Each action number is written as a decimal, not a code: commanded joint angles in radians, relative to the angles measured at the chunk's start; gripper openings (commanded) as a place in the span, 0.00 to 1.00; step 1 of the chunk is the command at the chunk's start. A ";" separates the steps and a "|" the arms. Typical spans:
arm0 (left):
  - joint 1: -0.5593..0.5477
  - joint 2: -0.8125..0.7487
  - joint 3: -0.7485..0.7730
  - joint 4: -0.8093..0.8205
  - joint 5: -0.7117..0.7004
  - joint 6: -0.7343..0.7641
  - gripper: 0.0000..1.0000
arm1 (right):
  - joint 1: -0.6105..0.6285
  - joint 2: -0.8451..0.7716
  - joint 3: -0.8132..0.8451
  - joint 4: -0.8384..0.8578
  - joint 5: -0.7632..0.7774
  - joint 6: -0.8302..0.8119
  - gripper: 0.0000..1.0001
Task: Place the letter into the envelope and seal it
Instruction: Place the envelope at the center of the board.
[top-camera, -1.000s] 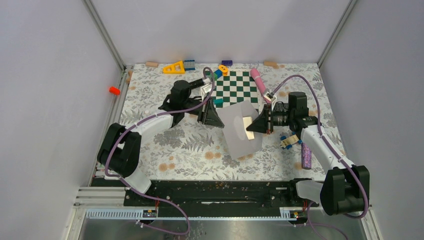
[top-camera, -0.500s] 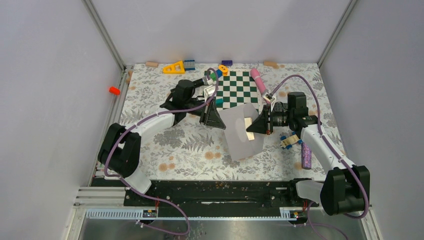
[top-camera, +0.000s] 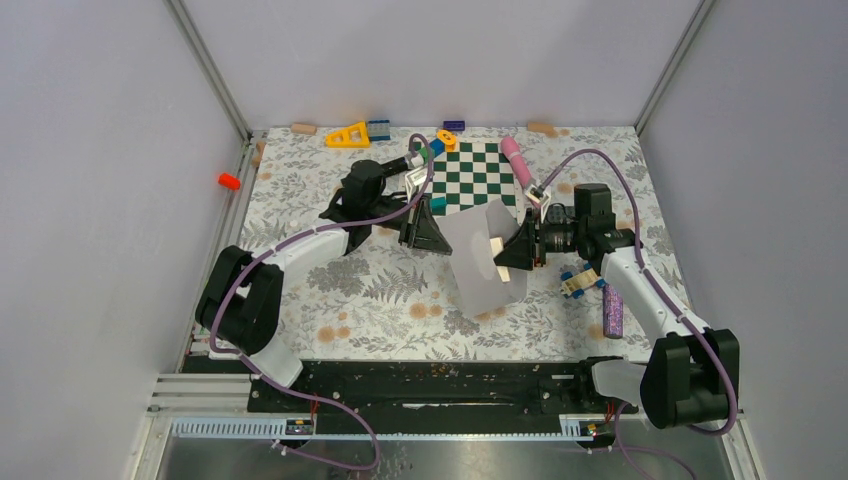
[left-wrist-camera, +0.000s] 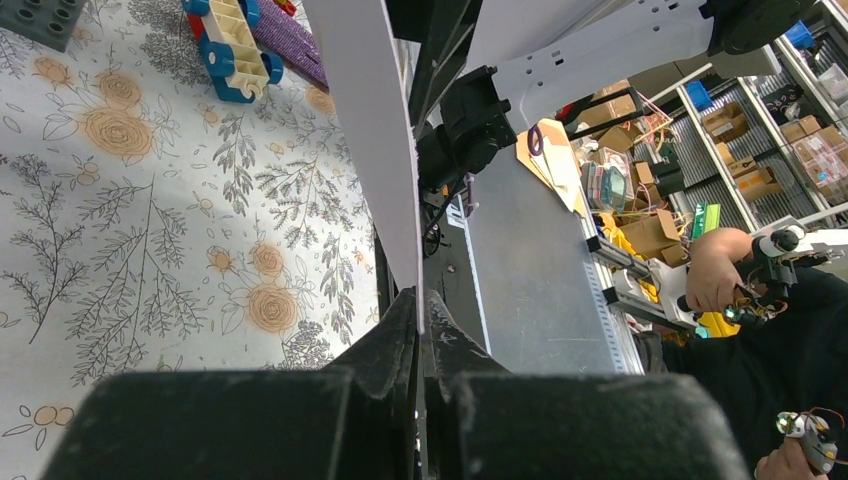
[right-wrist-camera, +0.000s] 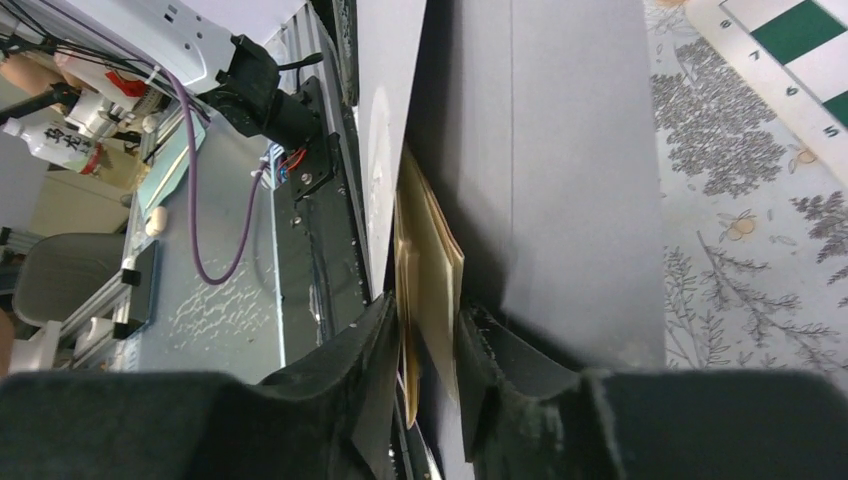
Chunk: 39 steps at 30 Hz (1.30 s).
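In the top view, the envelope (top-camera: 480, 270) is being held up just on the near side of the checkerboard mat (top-camera: 470, 175), long axis running from the mat towards the arm bases, its left edge being pinched by the fully closed left gripper (top-camera: 438, 243). In the left wrist view, it is being seen edge-on, rising out of those fingers. In the right wrist view, the folded tan letter (right-wrist-camera: 430, 270) is lying between the narrowly parted jaws of the right gripper (right-wrist-camera: 425, 340), partway inside the envelope straight ahead; whether it is being squeezed cannot be told.
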 joint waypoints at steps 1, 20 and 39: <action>0.002 -0.005 0.022 -0.021 0.015 0.058 0.00 | 0.012 0.001 0.074 -0.059 0.027 -0.048 0.39; 0.003 0.061 -0.021 0.132 0.022 -0.039 0.00 | -0.006 0.023 0.104 -0.186 0.114 -0.175 0.38; 0.028 0.231 -0.086 1.072 0.045 -0.788 0.00 | -0.006 0.097 0.127 -0.242 0.118 -0.217 0.13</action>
